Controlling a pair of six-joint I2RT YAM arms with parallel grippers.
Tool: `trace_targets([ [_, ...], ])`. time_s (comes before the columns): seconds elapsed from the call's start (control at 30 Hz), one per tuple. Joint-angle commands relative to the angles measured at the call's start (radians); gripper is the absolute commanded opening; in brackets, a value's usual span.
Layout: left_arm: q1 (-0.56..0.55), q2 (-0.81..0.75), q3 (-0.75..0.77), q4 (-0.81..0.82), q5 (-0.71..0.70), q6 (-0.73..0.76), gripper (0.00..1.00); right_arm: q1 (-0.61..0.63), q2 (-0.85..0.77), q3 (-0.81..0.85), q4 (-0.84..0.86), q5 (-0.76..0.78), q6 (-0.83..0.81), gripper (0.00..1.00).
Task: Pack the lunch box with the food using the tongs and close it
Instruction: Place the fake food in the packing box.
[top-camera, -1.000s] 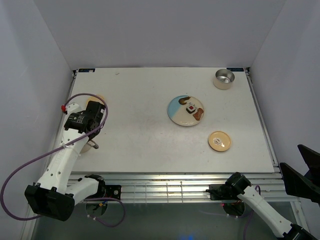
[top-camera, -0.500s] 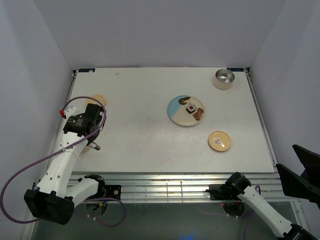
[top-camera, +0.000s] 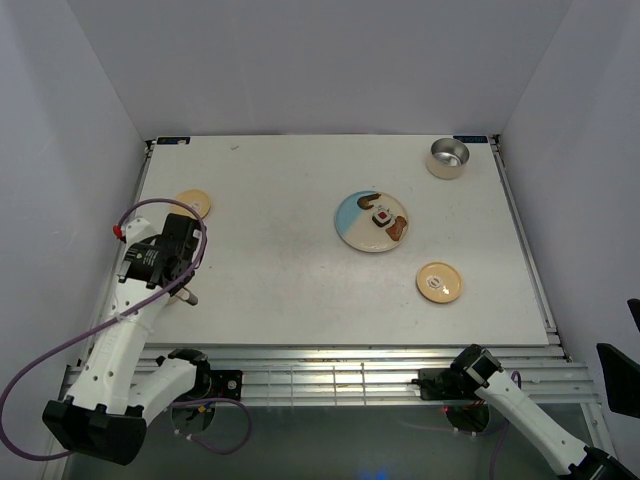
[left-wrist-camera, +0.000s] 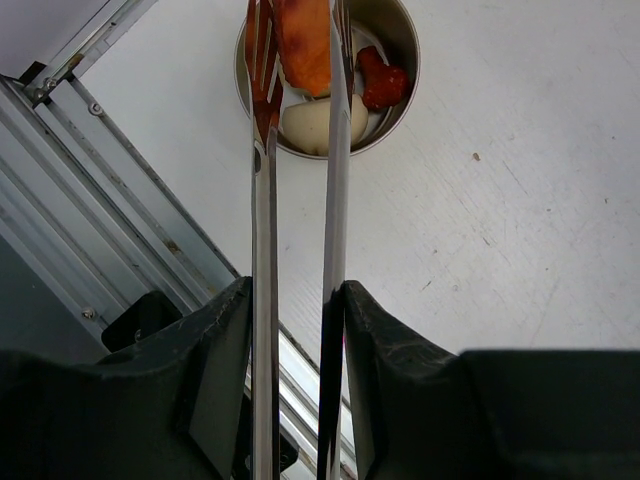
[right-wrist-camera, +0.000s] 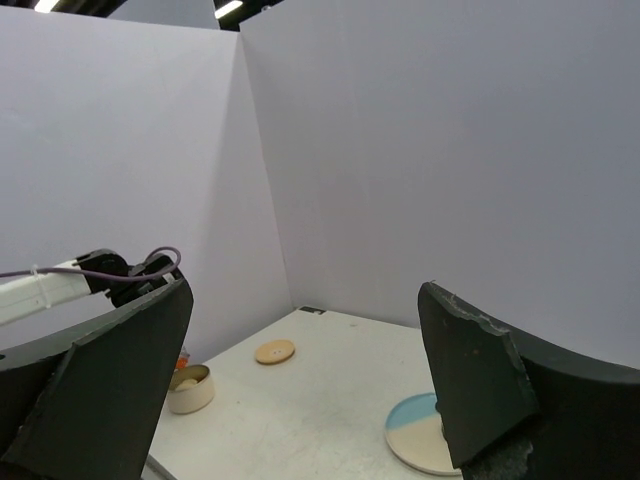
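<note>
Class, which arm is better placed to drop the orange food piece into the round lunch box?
Left: the left gripper holds slim silver tongs pinching the orange piece over the round lunch box; right gripper is beyond the table.

We see silver tongs with tips around an orange piece over the round steel lunch box at our 9 o'clock; pale dumpling and red piece sit inside.

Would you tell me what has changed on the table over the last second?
The left gripper, holding the tongs, drew back toward the near edge, uncovering the tan lid by the left edge. The right gripper slid almost out of the overhead view on the right. The plate, metal cup and other lid stayed put.
</note>
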Motion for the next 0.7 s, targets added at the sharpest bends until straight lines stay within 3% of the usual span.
trace_targets([
  [0.0,0.007,-0.030,-0.011,-0.019,0.000,0.017,0.49,0.007,0.034,0.022,0.004,-0.004,0.006,0.99],
  [0.47,0.007,-0.055,-0.016,-0.010,0.014,0.029,0.49,0.005,0.035,0.074,-0.024,-0.001,0.015,1.00],
  [0.67,0.007,-0.044,-0.016,-0.010,0.014,0.026,0.54,0.005,0.035,0.079,-0.024,-0.004,0.016,1.00],
])
